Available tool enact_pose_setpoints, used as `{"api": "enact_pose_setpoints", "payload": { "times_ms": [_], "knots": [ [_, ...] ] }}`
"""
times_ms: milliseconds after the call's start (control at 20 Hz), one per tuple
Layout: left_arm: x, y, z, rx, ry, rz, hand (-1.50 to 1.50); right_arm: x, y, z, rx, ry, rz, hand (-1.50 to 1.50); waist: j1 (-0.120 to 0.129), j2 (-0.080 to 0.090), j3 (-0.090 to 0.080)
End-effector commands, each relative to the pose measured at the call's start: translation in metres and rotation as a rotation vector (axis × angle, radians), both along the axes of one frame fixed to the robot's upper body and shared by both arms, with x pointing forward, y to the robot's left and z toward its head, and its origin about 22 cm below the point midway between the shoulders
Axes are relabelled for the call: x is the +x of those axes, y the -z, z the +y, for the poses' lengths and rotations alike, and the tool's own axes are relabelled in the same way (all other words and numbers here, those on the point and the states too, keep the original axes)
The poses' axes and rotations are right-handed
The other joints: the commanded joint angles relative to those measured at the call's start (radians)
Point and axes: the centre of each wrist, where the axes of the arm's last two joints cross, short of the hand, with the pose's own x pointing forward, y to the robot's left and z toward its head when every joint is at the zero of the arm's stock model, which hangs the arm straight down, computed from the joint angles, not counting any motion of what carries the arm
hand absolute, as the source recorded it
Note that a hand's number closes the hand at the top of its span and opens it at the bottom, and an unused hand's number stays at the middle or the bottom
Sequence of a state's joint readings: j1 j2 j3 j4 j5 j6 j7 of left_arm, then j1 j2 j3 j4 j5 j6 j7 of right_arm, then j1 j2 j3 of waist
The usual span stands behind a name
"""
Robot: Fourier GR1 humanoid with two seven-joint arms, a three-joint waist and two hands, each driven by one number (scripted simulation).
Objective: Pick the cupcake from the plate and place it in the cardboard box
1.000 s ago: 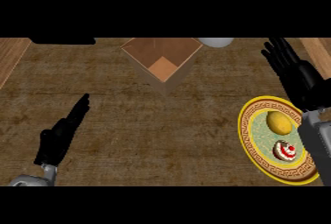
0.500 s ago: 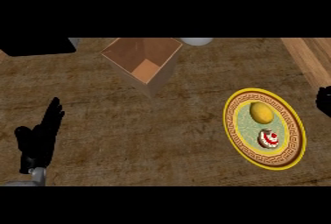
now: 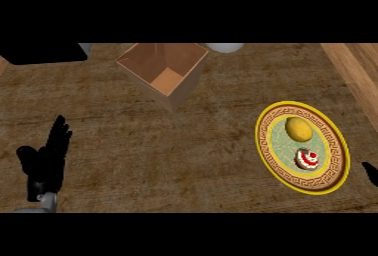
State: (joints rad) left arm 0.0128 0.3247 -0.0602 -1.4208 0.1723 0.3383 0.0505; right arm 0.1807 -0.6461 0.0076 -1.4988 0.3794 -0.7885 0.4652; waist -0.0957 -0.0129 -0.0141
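The cupcake (image 3: 307, 159), white with red on top, sits on the near part of a yellow-rimmed plate (image 3: 270, 151) at the right. A yellow lemon-like fruit (image 3: 298, 128) lies on the same plate, farther back. The open cardboard box (image 3: 164, 73) stands at the back, left of centre, with nothing showing inside. My left hand (image 3: 46, 161) rests at the lower left, fingers straight and pointing up, far from the plate. Only a black tip of my right hand (image 3: 370, 173) shows at the right edge, just right of the plate.
A white round object (image 3: 224, 47) pokes in at the back, right of the box. A black object (image 3: 43, 52) fills the back left corner. A lighter wooden strip (image 3: 358, 70) runs along the right side of the counter.
The view has shifted, so box and plate now sit further left. My right hand has dropped from beside the plate's upper right to the frame's lower right edge. Nothing was picked up.
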Motion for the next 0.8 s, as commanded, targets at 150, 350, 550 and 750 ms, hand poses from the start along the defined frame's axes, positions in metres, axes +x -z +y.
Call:
{"api": "enact_pose_setpoints", "payload": {
  "times_ms": [150, 350, 550, 750],
  "knots": [
    [0.000, 0.004, -0.016, -0.012, 0.033, -0.001, 0.00, -0.028, -0.028, 0.031, 0.066, 0.107, 0.153, -1.50, 0.040, 0.003, -0.001],
    [0.010, -0.001, -0.011, -0.012, 0.048, -0.007, 0.00, -0.026, -0.070, 0.053, 0.096, 0.120, 0.294, -1.50, 0.068, 0.010, 0.002],
    [0.020, -0.004, -0.029, -0.007, 0.082, -0.027, 0.00, -0.018, -0.098, 0.082, 0.142, 0.150, 0.396, -1.50, 0.100, 0.016, 0.006],
    [0.019, 0.007, -0.029, -0.007, 0.085, -0.014, 0.00, -0.019, -0.111, 0.094, 0.155, 0.167, 0.487, -1.50, 0.104, 0.019, 0.008]
  ]
}}
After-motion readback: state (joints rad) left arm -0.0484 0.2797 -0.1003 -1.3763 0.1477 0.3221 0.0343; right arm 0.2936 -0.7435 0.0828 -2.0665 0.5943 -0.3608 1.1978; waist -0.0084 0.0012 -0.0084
